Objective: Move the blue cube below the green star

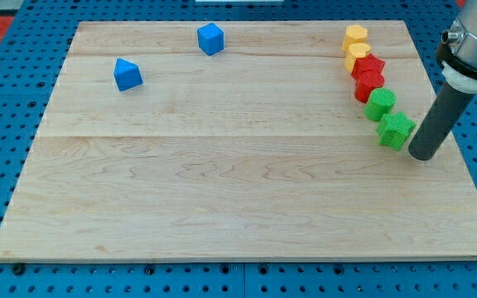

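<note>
Our tip (421, 156), a fingerless rod, rests on the counter (222, 190) just beside the green star (397, 130), well apart from the untouched blue cube (210, 39).

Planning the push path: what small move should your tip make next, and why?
Probably sweep my tip toward the view's left, passing under the green star. The blue cube sits far off at the view's top, and my tip stands right of the star.
</note>
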Available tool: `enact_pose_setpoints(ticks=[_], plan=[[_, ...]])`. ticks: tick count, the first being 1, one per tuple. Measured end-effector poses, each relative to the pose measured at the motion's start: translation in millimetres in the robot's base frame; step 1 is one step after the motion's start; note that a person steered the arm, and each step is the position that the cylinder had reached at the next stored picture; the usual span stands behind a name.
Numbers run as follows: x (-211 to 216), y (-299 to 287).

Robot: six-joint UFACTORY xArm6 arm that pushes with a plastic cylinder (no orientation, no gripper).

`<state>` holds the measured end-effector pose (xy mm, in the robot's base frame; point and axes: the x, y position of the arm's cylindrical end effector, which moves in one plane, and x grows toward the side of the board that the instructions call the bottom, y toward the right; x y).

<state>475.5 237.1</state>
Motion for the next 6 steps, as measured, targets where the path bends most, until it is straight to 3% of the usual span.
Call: enact_pose_setpoints(ticks=[3,4,5,6], plan=[[-15.7,-2.5],[39.1,35.5],[81.7,-45.3],[64.6,-143.4]])
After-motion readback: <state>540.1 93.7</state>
